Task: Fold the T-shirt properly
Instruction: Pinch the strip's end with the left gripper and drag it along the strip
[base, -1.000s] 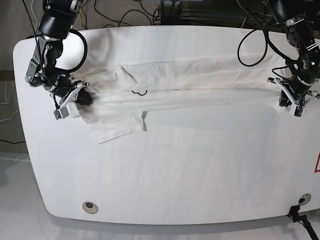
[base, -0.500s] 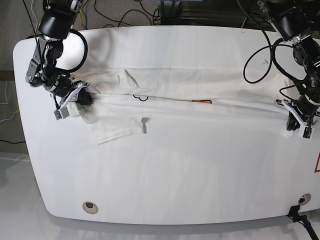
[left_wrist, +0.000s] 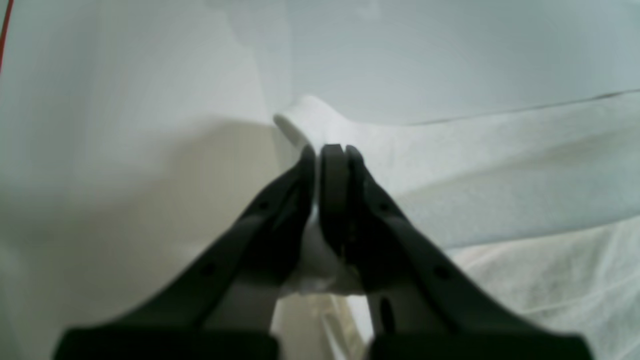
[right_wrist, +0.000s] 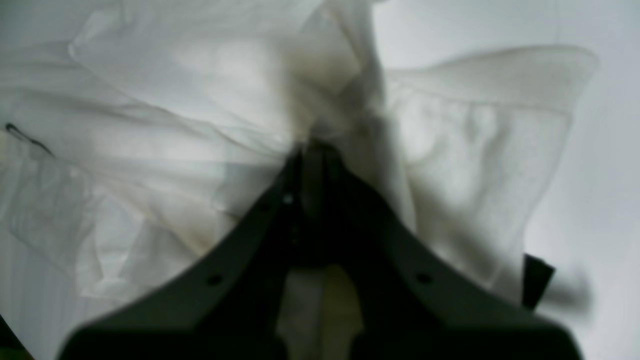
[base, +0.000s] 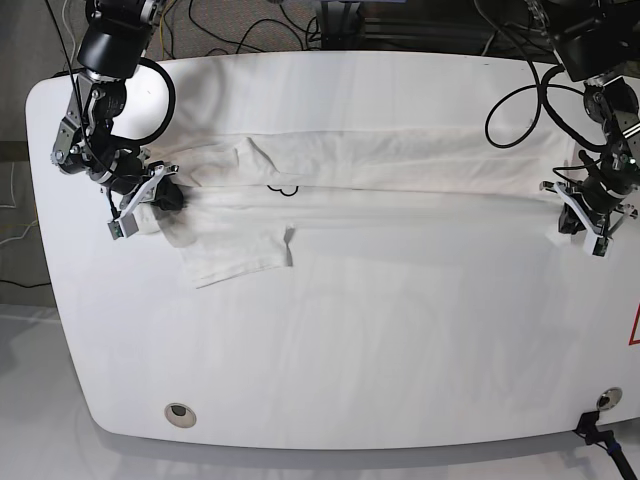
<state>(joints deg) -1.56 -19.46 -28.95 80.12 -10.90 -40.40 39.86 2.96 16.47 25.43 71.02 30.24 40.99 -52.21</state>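
With the left pincer (base: 588, 217) and right pincer (base: 140, 205) each clamped on the T-shirt (base: 400, 170), keep the cloth evenly taut above the surface (base: 350, 350) to avoid slack.

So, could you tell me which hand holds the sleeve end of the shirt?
The right hand, at the base view's left, where the T-shirt's sleeve lies.

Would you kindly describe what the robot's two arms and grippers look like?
Both arms are black, with jointed, rounded segments and loose black cables looping beside them. The left gripper and right gripper have black bodies with pale brackets seen from the base view; close up, the fingers are matte black, tapering wedges with small screw holes.
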